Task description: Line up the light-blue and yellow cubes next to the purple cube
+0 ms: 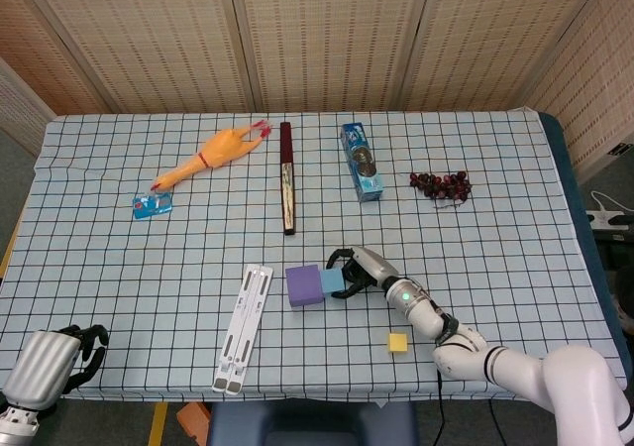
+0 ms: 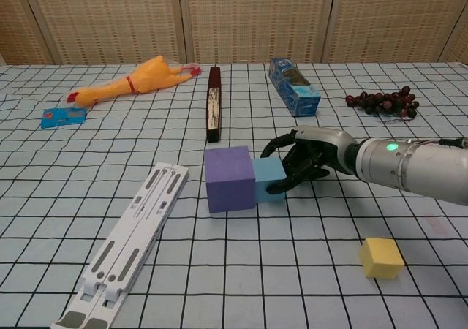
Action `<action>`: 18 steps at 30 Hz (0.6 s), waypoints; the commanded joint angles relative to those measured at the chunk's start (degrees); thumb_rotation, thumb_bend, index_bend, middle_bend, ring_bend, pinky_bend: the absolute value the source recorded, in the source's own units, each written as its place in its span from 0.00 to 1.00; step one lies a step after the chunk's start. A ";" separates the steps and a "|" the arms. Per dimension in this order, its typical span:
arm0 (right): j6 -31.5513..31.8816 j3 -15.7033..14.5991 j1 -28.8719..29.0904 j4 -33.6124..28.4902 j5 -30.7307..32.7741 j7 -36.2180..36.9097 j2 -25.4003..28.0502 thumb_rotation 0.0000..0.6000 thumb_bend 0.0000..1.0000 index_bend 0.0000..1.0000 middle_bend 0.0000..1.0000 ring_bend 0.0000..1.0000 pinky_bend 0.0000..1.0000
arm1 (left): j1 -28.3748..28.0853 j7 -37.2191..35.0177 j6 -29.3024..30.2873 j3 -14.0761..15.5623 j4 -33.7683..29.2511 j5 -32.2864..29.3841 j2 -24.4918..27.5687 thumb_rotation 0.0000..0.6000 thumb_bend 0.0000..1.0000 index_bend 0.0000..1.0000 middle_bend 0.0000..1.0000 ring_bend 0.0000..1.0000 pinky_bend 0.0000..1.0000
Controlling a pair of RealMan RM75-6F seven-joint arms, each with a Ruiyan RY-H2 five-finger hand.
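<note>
- The right hand (image 2: 301,164) lies low over the desk (image 2: 219,285), its dark fingers (image 2: 281,185) curled around the right side of the light-blue cube (image 2: 268,180). It appears to hold or press the cube; I cannot tell which.
- The light-blue cube sits flush against the right face of the larger purple cube (image 2: 229,178), both flat on the checked cloth.
- The yellow cube (image 2: 381,257) sits alone, well apart, nearer the front edge and to the right.
- The left hand (image 1: 79,351) rests at the front left corner of the desk, fingers curled in, holding nothing.
- Judgement: the small cubes look light and rigid, perhaps foam, with matte faces. A pinch across two opposite flat sides should hold them. Being light, they may slide on the cloth and nudge a neighbour.
- To the left lies a white folding stand (image 2: 121,245); farther back lie a rubber chicken (image 2: 131,80), a cookie pack (image 2: 293,86) and grapes (image 2: 383,101).
</note>
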 commanded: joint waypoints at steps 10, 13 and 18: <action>0.65 -1.18 0.50 -1.80 -1.80 1.67 2.29 1.00 0.00 0.13 0.89 0.96 1.00 | -0.04 0.31 -0.25 0.12 -0.16 0.11 -0.01 1.00 0.47 0.52 0.68 0.63 0.83; 0.41 -1.60 0.71 -3.02 -1.99 0.65 3.71 1.00 0.00 0.07 0.89 0.96 1.00 | -0.04 0.44 -0.26 0.10 -0.22 0.09 -0.02 1.00 0.47 0.52 0.69 0.63 0.83; 0.48 -2.43 0.64 -5.98 -1.68 -4.30 6.94 1.00 0.00 0.00 0.89 0.95 1.00 | -0.01 0.49 -0.14 0.10 -0.23 0.20 -0.02 1.00 0.47 0.52 0.69 0.63 0.83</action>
